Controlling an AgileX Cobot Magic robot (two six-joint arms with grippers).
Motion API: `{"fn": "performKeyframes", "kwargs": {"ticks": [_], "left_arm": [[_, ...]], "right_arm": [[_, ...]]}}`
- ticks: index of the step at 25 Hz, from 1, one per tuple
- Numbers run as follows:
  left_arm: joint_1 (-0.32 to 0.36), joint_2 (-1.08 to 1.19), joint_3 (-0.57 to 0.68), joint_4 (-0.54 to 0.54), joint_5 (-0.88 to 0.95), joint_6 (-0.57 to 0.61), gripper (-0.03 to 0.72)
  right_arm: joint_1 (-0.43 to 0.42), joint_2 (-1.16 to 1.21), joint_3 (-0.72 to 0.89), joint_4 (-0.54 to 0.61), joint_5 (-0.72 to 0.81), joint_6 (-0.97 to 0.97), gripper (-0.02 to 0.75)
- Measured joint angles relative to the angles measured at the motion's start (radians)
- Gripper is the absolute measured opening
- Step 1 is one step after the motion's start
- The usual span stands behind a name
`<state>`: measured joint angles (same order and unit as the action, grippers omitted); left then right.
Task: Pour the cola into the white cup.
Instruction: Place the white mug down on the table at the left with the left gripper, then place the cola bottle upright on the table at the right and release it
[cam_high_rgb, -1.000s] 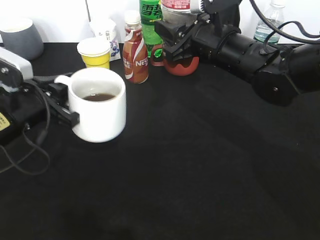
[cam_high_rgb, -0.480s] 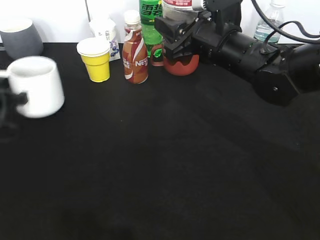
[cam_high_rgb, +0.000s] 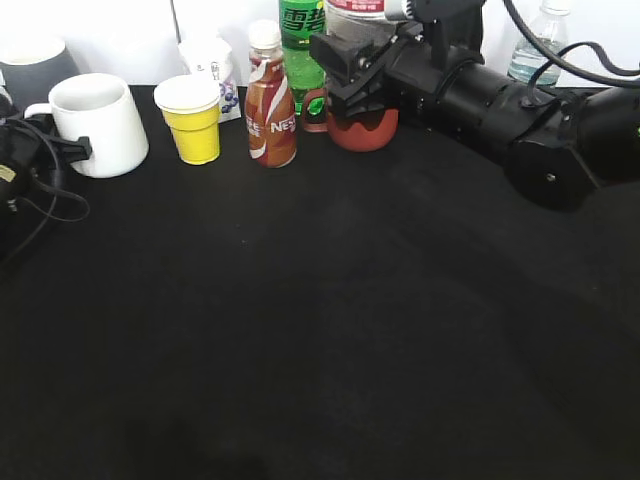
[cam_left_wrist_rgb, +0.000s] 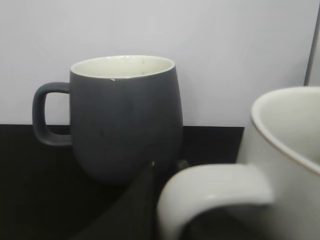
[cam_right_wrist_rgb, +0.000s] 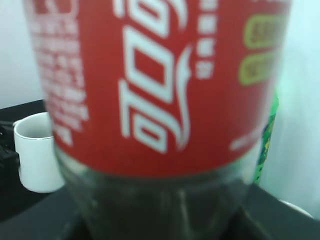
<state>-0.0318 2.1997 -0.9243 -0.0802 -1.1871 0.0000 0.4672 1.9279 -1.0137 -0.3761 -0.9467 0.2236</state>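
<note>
1. The large plain white ceramic mug with a loop handle (cam_high_rgb: 100, 122) stands upright on the black desk (cam_high_rgb: 330, 330) at its far left, close to the back edge.
2. Just behind the white mug stands a grey ceramic mug with a pale inside (cam_left_wrist_rgb: 125, 117); the left wrist view shows the two close together, the white mug's handle in the foreground.
3. The left tool (cam_high_rgb: 75, 150) sits at the white mug's handle, still closed on it.
4. The clear plastic cola bottle with a red label and white lettering (cam_right_wrist_rgb: 155, 95) is upright in the air above the back of the desk, and the right tool (cam_high_rgb: 350, 70) is clenched around it.
5. The bottle's lower body, below the label, looks dark in the right wrist view.
6. Between the mug and the cola stand a small yellow cup with a white rim (cam_high_rgb: 192, 118) and a brown-and-white Nescafe bottle (cam_high_rgb: 270, 105).
7. A green soda bottle (cam_high_rgb: 300, 45) stands behind them, just beside the right tool.
</note>
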Motion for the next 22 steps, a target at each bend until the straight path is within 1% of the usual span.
{"fn": "performKeyframes", "kwargs": {"ticks": [1, 2, 3, 4, 5, 8, 11, 13, 15, 16, 18, 19, 20, 22], "left_arm": [[0.000, 0.000, 0.000, 0.000, -0.003, 0.000, 0.137], [0.000, 0.000, 0.000, -0.001, -0.005, 0.000, 0.211], [0.000, 0.000, 0.000, -0.001, -0.007, 0.000, 0.239], [0.000, 0.000, 0.000, -0.002, -0.009, 0.000, 0.298], [0.000, 0.000, 0.002, -0.003, -0.012, 0.000, 0.311], [0.000, -0.022, 0.058, -0.003, -0.021, 0.000, 0.319], [0.000, -0.102, 0.198, -0.010, -0.021, 0.000, 0.319], [0.000, -0.190, 0.334, -0.010, -0.021, 0.000, 0.319], [0.000, -0.323, 0.485, 0.037, -0.020, 0.000, 0.319], [-0.014, -0.414, 0.560, 0.074, -0.020, 0.000, 0.319], [-0.074, -0.574, 0.673, 0.092, -0.023, 0.000, 0.319], [-0.101, -0.628, 0.711, 0.093, -0.023, 0.000, 0.319], [-0.128, -0.671, 0.733, 0.093, -0.024, 0.000, 0.319], [-0.161, -0.700, 0.743, 0.094, -0.026, 0.000, 0.319]], "right_arm": [[0.000, 0.000, 0.000, 0.000, 0.000, 0.000, 0.377], [0.000, 0.000, 0.000, 0.002, 0.000, 0.000, 0.377], [0.000, 0.000, 0.000, 0.003, 0.000, 0.000, 0.377], [0.000, 0.000, 0.000, 0.003, 0.000, 0.000, 0.377], [0.000, 0.000, 0.000, 0.003, 0.000, 0.000, 0.377], [0.000, 0.000, 0.000, 0.004, 0.000, 0.000, 0.377], [0.000, 0.000, 0.000, 0.006, 0.002, 0.000, 0.377], [0.000, 0.000, 0.000, 0.009, 0.002, 0.000, 0.377], [0.000, 0.000, 0.000, 0.010, 0.002, 0.000, 0.377], [0.000, 0.000, 0.000, 0.010, 0.002, 0.000, 0.377], [0.000, 0.000, 0.000, 0.024, 0.002, 0.000, 0.377], [0.000, 0.000, 0.000, 0.058, 0.002, 0.000, 0.377], [0.000, 0.000, 0.000, 0.117, 0.007, -0.022, 0.377], [-0.018, 0.000, 0.000, 0.252, 0.042, -0.127, 0.377]]}}
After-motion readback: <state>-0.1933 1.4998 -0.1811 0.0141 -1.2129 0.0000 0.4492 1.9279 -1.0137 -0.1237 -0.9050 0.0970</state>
